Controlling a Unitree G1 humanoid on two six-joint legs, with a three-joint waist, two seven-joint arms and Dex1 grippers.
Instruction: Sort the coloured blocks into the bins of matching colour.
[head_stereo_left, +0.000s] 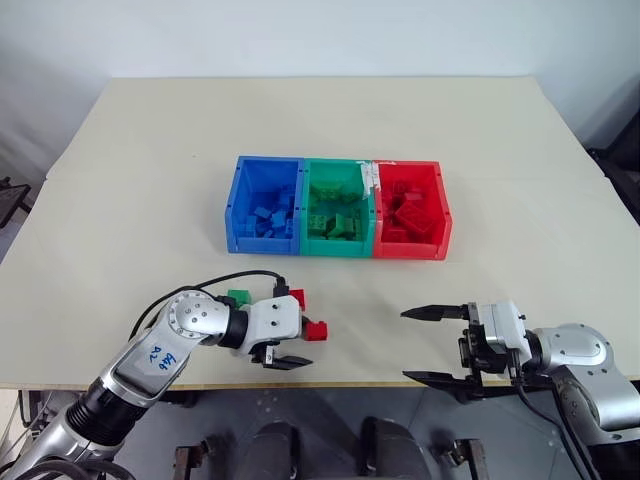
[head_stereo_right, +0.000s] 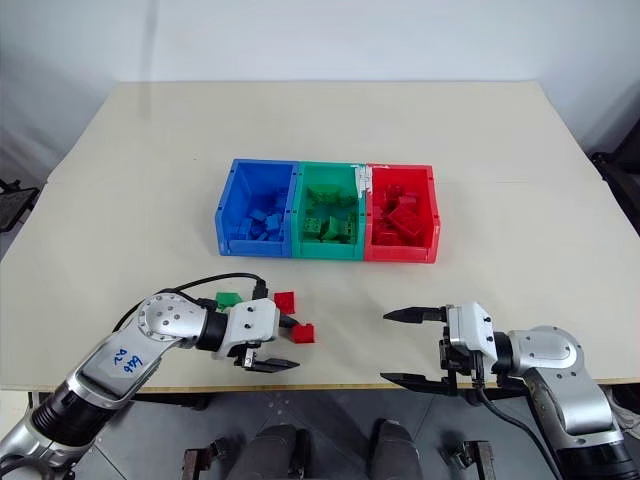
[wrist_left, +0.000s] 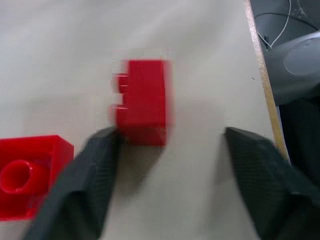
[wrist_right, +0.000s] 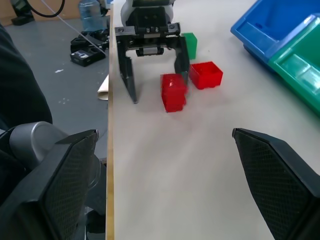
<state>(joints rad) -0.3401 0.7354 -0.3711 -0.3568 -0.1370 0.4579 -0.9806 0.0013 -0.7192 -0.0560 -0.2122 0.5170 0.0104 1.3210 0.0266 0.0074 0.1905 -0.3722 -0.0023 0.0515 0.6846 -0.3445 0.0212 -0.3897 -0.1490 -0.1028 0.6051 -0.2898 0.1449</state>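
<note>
- The left gripper (wrist_right: 152, 70) is straddling a red block (wrist_right: 173, 92), its jaws parted, only one finger (wrist_left: 82, 185) touching; no grasp yet.
- Closing lopsided, that finger is likely shoving the slick, studded plastic cube aside.
- Another red block (wrist_right: 206, 74) is sitting just outside those jaws.
- The right gripper (head_stereo_left: 437, 345) is idling, released, well apart.

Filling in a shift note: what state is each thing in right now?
Left claw: open, straddling a red block, not clamped.
Right claw: open, empty.
Red block between the fingers: on its side on the table.
Second red block: loose, hollow side up.
Green block: loose on the table.
Bins: each holding blocks of its colour.
</note>
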